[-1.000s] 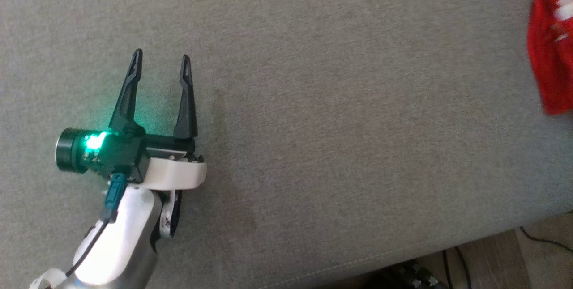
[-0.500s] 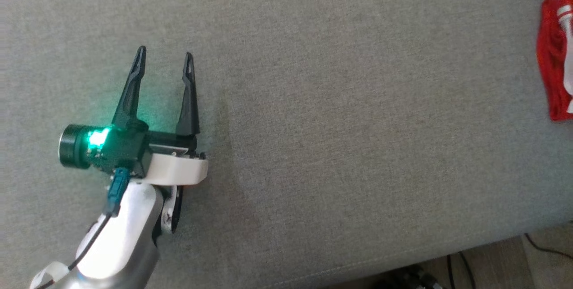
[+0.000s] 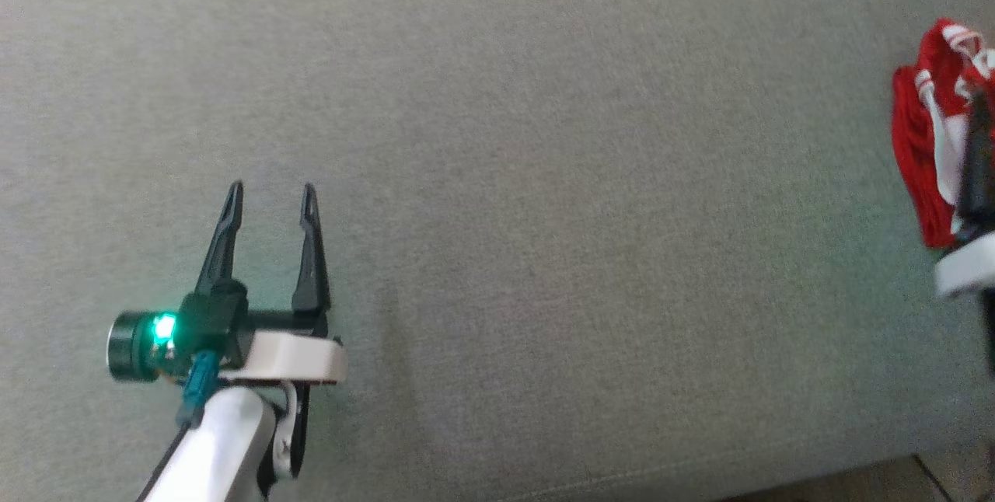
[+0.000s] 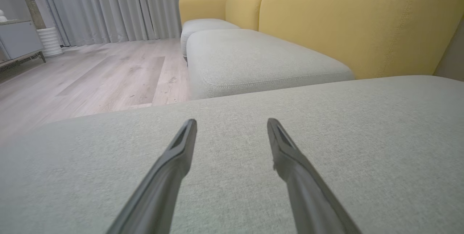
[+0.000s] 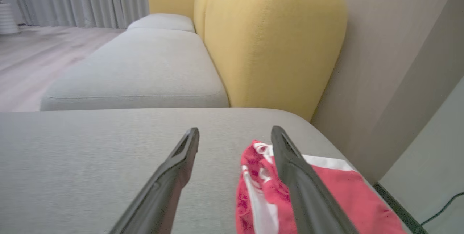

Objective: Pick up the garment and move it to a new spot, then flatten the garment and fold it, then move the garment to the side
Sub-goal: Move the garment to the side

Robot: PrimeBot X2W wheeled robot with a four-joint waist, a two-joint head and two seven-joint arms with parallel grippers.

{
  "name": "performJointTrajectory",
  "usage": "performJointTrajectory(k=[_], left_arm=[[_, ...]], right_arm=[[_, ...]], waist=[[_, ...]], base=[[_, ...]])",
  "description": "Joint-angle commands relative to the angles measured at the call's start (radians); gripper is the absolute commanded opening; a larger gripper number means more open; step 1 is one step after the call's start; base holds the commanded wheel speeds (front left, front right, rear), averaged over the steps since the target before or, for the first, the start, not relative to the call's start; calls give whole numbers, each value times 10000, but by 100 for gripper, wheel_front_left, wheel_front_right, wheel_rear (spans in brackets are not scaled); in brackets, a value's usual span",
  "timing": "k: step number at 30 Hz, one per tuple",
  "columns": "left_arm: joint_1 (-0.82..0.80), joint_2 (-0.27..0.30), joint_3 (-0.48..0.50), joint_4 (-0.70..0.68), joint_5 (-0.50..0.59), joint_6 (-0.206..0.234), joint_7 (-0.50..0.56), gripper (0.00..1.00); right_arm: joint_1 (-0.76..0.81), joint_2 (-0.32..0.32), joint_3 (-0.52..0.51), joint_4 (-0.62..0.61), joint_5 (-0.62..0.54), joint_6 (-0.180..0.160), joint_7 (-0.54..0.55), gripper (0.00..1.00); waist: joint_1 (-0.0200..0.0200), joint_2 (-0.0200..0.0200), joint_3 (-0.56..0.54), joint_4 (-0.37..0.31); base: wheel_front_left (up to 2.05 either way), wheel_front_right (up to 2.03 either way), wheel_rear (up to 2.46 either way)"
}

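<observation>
Right wrist view: right tool (image 5: 235, 130), fingers wide apart, hovers over the bunched red-and-white garment (image 5: 344, 194) on the grey sofa cushion (image 5: 90, 161). The left tool (image 3: 272, 186) is likewise wide. Reaching to grasp or just released both fit.

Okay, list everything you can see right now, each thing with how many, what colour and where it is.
garment: one, red with white trim, crumpled at the right end of the nearest cushion
seat cushions: three, grey, in a row along the sofa
backrest: yellow, behind the cushions
curtains: grey, along the far wall
floor: pale wood, beside the sofa
cable: one, dark, on the floor past the garment's end
left tool: one, dark fingers apart, over bare cushion
right tool: one, dark fingers apart, at the garment, not closed on it
</observation>
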Motion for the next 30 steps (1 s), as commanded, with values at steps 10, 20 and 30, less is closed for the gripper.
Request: performJointTrajectory(k=[10, 20, 30], left_arm=[[931, 610, 769, -197, -478, 290, 105, 100], [2023, 747, 765, -421, -929, 359, 463, 100], [2607, 935, 605, -660, -1039, 413, 792, 100]], right_arm=[[2223, 1790, 1249, -3611, -87, -7, 1148, 100], [3707, 2181, 1836, -4058, 28, -7, 1263, 100], [4199, 2302, 2175, -3967, 123, -7, 1281, 100]], waist=[[2, 0, -1537, 1165], [2, 0, -2547, 1411], [2, 0, -2999, 1400]], base=[[0, 0, 0], [0, 0, 0], [0, 0, 0]])
